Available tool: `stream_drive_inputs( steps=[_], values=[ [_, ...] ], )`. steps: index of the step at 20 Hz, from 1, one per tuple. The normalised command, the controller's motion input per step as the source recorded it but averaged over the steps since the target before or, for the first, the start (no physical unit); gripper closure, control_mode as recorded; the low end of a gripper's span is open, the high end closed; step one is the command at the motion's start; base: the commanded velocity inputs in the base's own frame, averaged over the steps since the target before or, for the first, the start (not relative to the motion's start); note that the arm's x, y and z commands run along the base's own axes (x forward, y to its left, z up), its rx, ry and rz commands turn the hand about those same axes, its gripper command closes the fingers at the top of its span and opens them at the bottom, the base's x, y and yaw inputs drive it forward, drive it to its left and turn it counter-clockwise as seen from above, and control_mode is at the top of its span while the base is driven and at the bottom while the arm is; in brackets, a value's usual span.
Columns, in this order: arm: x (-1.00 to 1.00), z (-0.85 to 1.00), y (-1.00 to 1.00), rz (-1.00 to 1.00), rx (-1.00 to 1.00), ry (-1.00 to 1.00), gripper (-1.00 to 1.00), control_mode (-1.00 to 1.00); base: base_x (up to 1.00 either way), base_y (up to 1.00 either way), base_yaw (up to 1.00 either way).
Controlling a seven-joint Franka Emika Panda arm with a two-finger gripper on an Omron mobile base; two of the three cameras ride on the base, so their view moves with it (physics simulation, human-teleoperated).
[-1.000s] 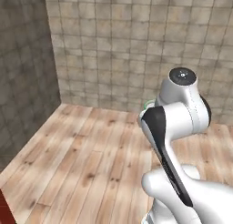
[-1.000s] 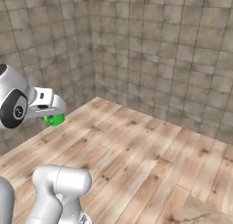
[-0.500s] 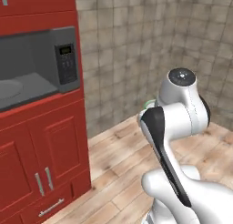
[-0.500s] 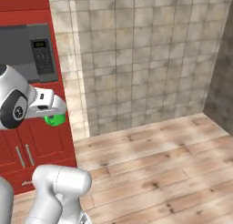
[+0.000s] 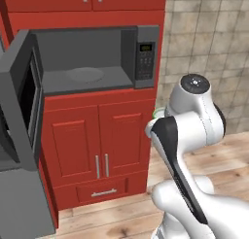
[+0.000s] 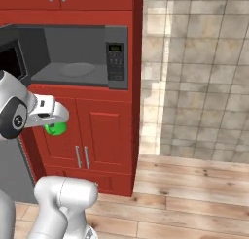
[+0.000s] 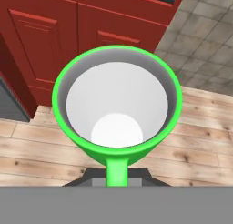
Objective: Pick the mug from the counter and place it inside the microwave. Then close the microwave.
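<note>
The base has been swinging round, bringing the open microwave (image 5: 87, 63) into full sight. The gripper (image 6: 54, 122) is clamping the mug (image 7: 117, 104), hanging before red cabinet doors (image 6: 87, 133). No panel writing is reading clearly.

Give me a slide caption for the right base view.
Robot hand carries a green mug toward the open microwave in red cabinets.

The microwave (image 5: 97, 56) sits built into the red cabinets (image 5: 99, 136) at about 11 o'clock, its door (image 5: 22, 104) swung wide open toward 9 o'clock, so the grey inside and the round plate (image 5: 85, 74) on its floor lie bare, with the button panel (image 5: 145, 63) on its right edge. The white arm (image 5: 187, 136) rises at 4 o'clock, and a sliver of the green mug (image 5: 158, 113) peeks past its left side, at roughly 3 o'clock. Grey tiled wall (image 5: 209, 43) fills 2 o'clock and wooden floor (image 5: 112, 221) runs along 6 o'clock.
</note>
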Motion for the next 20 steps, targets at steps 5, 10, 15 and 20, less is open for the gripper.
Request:
stream_drive_inputs(
  steps=[5, 10, 15, 20],
  values=[
    [0.00, 0.00, 0.00, 0.00, 0.00, 0.00, 1.00, 1.00, 0.49, 0.13, 0.09],
    [0.00, 0.00, 0.00, 0.00, 0.00, 0.00, 1.00, 1.00, 0.38, 0.26, -0.01],
    [0.00, 0.00, 0.00, 0.00, 0.00, 0.00, 1.00, 1.00, 0.30, 0.67, 0.00],
    [0.00, 0.00, 0.00, 0.00, 0.00, 0.00, 1.00, 1.00, 0.00, 0.76, 0.00]
  ],
)
